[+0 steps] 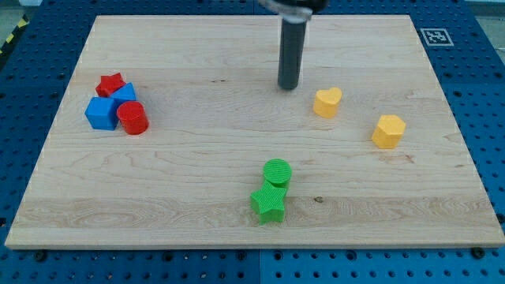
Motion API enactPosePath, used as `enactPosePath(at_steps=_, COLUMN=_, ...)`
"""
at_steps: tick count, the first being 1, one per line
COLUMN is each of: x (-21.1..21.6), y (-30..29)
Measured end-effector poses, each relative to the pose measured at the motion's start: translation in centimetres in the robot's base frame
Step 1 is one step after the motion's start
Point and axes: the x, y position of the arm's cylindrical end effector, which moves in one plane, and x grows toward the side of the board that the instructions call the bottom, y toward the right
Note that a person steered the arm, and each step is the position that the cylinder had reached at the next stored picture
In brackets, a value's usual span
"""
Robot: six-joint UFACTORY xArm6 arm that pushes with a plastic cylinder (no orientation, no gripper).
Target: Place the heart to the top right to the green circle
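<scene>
Wooden board (197, 158): yellow heart (327, 102) just right of my tip (288, 86).

Bright, even light falls from overhead; the blocks cast only short soft shadows on the worktop (197, 181). The rod's top blurs at the view's top edge.

yellow plastic heart block (327, 102): flat on wooden board, upper right of centre | green plastic circle block (277, 171): flat, low centre, well apart
</scene>
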Motion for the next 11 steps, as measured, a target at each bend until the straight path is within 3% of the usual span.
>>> enactPosePath(at_steps=1, x=-0.4, y=1.9)
enactPosePath(at_steps=3, x=5.3, y=3.4)
enactPosePath(at_steps=5, x=5.2, y=8.6)
enactPosePath(at_steps=7, x=9.5, y=7.8)
enactPosePath(at_steps=9, x=6.5, y=5.2)
enactPosePath(at_steps=11, x=8.9, y=5.3)
